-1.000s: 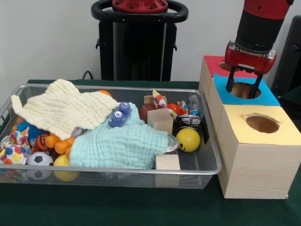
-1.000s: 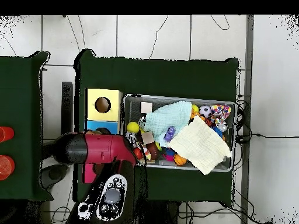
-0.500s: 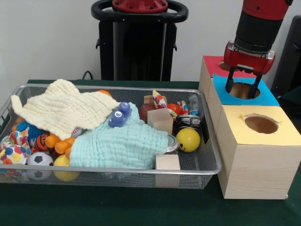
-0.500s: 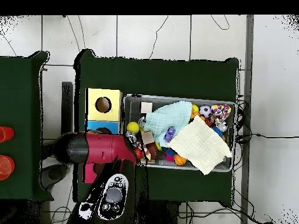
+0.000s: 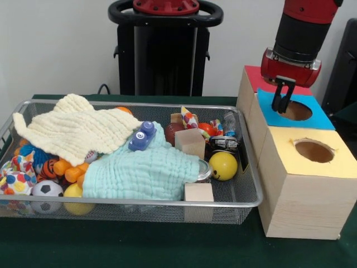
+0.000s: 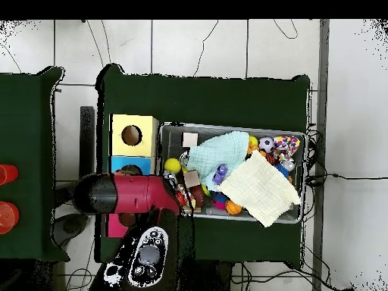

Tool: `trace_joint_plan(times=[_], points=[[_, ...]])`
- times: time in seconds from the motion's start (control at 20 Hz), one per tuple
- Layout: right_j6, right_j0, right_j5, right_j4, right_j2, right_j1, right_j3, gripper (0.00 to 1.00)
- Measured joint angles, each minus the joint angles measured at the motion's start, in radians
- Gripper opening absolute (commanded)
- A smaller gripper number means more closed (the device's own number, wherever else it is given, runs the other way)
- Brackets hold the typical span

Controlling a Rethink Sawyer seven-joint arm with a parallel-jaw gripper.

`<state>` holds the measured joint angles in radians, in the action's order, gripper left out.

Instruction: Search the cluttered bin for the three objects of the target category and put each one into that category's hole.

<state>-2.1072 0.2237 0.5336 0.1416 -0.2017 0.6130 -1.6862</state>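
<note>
The red and black arm's gripper (image 5: 283, 99) hangs over the round hole of the blue paper-topped wooden box (image 5: 321, 118), well apart from the silver wire-mesh bin (image 5: 167, 202). It's clenched, but nothing shows in its grasp. Which category is wanted isn't plain. Every candidate sits in the bin: the smooth yellow ball (image 5: 223, 165), the square-edged pale wooden cube (image 5: 190, 143) and the glossy little soccer ball (image 5: 47, 188). The trouble ahead is the cover. The crinkled pale yellow muslin cloth (image 5: 72, 131) and the puffy mint green cloth (image 5: 142, 173) drape over half the pile, so a target may be hidden underneath. A grab there could snag soft fabric instead, and round, slick balls could roll off under a closing grip.
</note>
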Motion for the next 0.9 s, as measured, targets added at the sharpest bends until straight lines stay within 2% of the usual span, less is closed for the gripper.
trace_joint_plan(times=[0.9], points=[[0.000,-0.006,0.017,-0.009,0.000,0.022,-0.003,0.00]])
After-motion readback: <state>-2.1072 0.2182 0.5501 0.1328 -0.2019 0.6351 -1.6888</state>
